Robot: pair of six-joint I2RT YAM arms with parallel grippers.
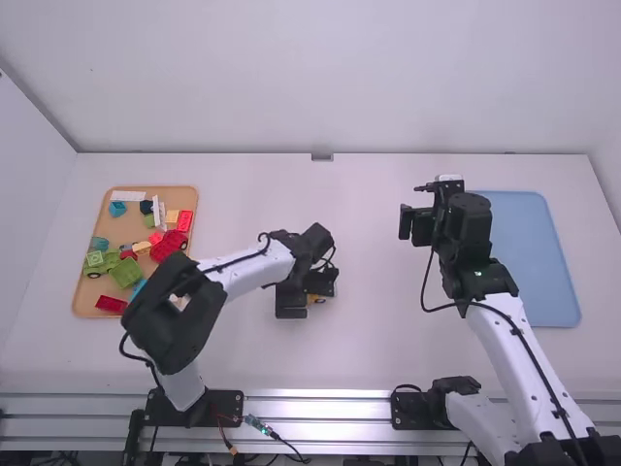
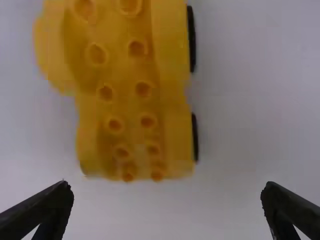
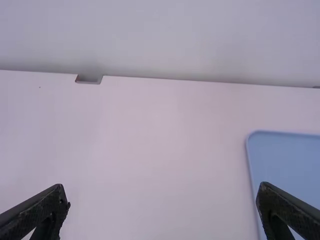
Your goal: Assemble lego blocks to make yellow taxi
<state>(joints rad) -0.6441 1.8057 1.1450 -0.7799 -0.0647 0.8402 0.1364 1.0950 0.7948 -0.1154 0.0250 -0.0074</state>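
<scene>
Yellow wheeled piece (image 2: 125,100) lies beneath the left tool (image 1: 309,295), its fingers spread wide.

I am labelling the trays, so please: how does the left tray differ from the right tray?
The left tray is light orange; the right tray is blue. The left tray holds many coloured blocks; the right arm partly hides the right tray. Both have rounded corners.

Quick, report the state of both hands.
Left hand: open, holding nothing, above the table by the yellow wheeled block.
Right hand: open, holding nothing, up beside the blue tray.
</scene>
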